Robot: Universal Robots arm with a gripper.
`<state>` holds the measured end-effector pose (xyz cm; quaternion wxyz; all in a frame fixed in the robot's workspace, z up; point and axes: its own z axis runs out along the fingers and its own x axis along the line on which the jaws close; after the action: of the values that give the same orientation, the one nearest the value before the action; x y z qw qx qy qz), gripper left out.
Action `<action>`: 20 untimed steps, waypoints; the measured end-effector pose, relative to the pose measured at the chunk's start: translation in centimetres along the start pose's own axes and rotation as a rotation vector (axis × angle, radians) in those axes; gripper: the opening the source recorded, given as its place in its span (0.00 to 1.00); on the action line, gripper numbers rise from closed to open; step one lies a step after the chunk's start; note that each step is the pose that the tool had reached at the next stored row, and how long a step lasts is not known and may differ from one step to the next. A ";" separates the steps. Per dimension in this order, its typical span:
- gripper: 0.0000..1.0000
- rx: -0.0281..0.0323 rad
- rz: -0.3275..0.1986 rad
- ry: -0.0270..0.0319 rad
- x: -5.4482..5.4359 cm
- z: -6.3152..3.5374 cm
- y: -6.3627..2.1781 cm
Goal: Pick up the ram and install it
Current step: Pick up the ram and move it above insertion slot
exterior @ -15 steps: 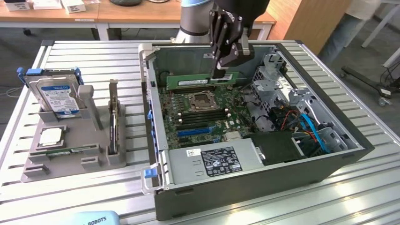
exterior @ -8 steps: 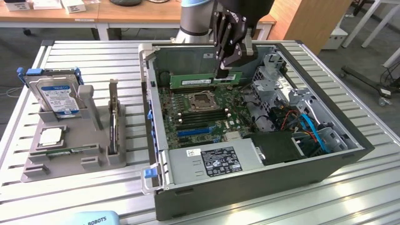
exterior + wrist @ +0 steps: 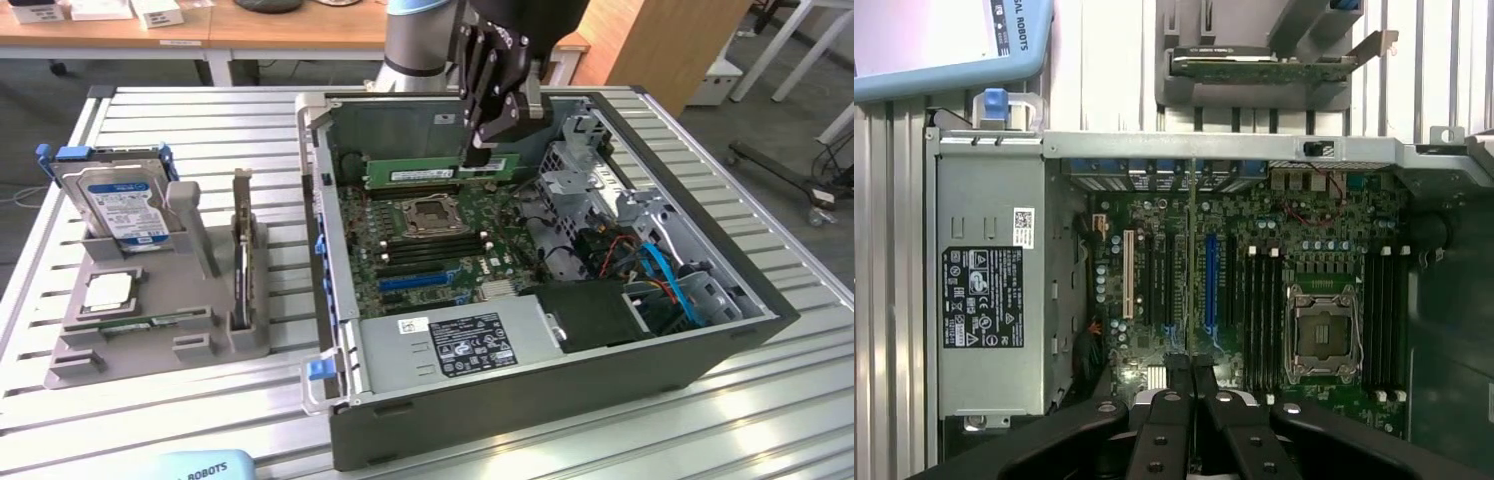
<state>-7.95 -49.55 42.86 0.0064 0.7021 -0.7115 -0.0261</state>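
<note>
The tool (image 3: 483,152) is closed narrow on the ram (image 3: 424,172), pinching the thin green stick by its flat faces close to its end on the exterior view's right. The rest of the stick juts out toward the exterior view's left. The ram hangs above the middle of the open computer case (image 3: 324,300), clear of the motherboard (image 3: 387,222). Its long axis runs left to right in the exterior view, level with the board and on edge.

The dark memory slots (image 3: 434,252) lie lower and farther back than the stick, on both sides of the square silver processor socket (image 3: 434,215). They appear to run parallel to the stick. In the wrist view the ram (image 3: 1194,260) shows edge-on as a fine straight line leading away from the black tool (image 3: 1191,378).

The ram is rigid, with a pale label and small dark chips. The surface (image 3: 200,130) is ribbed metal, and the case walls are grey sheet steel.
</note>
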 end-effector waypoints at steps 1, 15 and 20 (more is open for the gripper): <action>0.11 -0.0001 0.001 0.0002 0.0 -0.01 -0.10; 0.11 0.0002 0.010 -0.0004 -0.6 0.19 -2.87; 0.11 0.0002 0.010 -0.0004 -1.5 0.33 -3.31</action>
<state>-4.64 -48.09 42.42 0.0063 0.6985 -0.7151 -0.0262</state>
